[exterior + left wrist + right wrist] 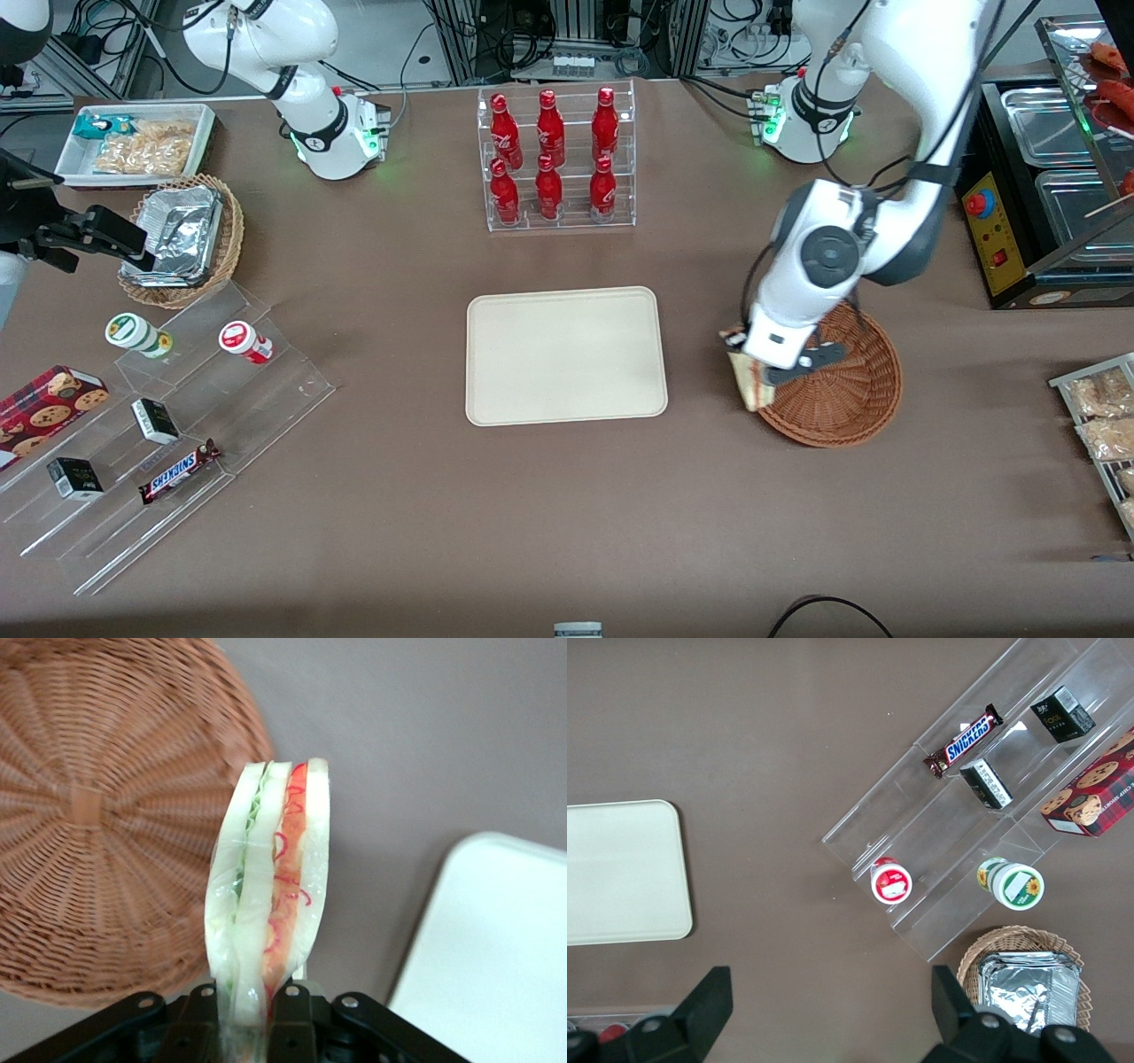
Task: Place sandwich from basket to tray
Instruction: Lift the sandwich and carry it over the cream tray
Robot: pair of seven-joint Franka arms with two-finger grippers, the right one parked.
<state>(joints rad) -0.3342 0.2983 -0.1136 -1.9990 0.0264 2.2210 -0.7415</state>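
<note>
Judging by the scene, you are roughly halfway: the gripper is clamping the sandwich in the air at the wicker basket's edge, with the bare tray awaiting it.

The left arm reaches out from its base at the table's edge farthest from the front camera, its white links bending at a big round joint and dropping steeply to the wrist. The gripper hangs over the rim of the basket, on the side facing the tray, pointing down toward the table. Its 2 black fingers stand close together, clamped on the upper end of the sandwich, which sticks out from between them on edge, its cut face toward the wrist camera.
</note>
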